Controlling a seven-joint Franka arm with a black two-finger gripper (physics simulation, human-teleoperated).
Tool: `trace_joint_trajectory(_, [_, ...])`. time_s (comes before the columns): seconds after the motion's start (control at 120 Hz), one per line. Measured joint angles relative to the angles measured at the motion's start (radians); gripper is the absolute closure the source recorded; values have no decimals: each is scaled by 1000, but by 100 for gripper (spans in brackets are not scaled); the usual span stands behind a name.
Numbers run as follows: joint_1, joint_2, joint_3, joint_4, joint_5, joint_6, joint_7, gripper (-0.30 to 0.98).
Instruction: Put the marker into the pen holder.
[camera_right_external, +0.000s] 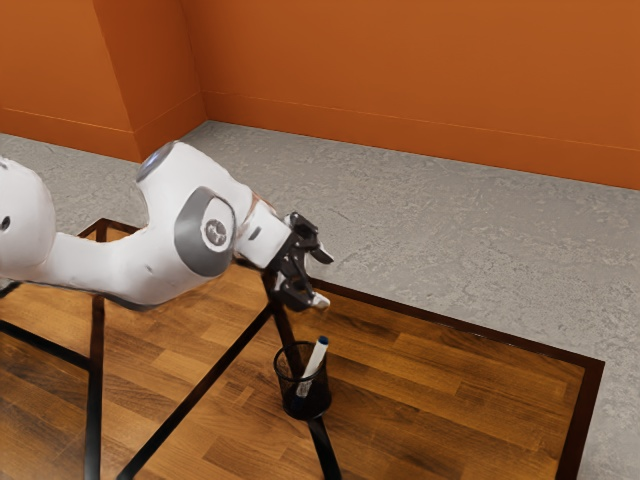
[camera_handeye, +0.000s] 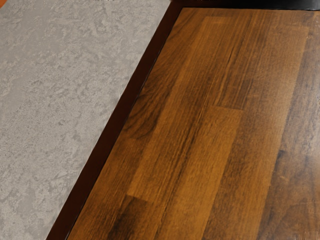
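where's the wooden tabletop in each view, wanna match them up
Exterior view: the wooden tabletop stretches across the lower part, from the left edge toward the lower right.
Wrist view: it is the brown planked surface taking up most of the picture.
Shared landmark: the dark border between the wood and the grey floor; I can't tell if it's the same stretch.

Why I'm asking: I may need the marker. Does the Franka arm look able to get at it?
Probably yes: its jaws are open and empty, and the marker leans in the pen holder with its upper end above the rim, seemingly unobstructed.
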Motion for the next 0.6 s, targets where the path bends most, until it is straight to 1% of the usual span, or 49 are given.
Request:
trace_joint_trajectory(0.05, [-2, 25, 9, 84, 201, -65, -78, 9])
trace_joint_trajectory(0.108, [-2, 54, 14, 172, 384, -153, -163, 7])
trace_joint_trajectory(0.175, [-1, 71, 16, 242, 535, -259, -251, 5])
trace_joint_trajectory(0.233, [3, 78, 17, 300, 637, -357, -320, 4])
trace_joint_trajectory(0.317, [6, 99, 16, 393, 755, -504, -404, 3])
trace_joint_trajectory(0.367, [4, 126, 16, 449, 807, -582, -443, 2])
trace_joint_trajectory(0.467, [21, 154, 15, 496, 879, -700, -510, 1])
trace_joint_trajectory(0.6, [13, 143, 6, 523, 934, -810, -583, 1])
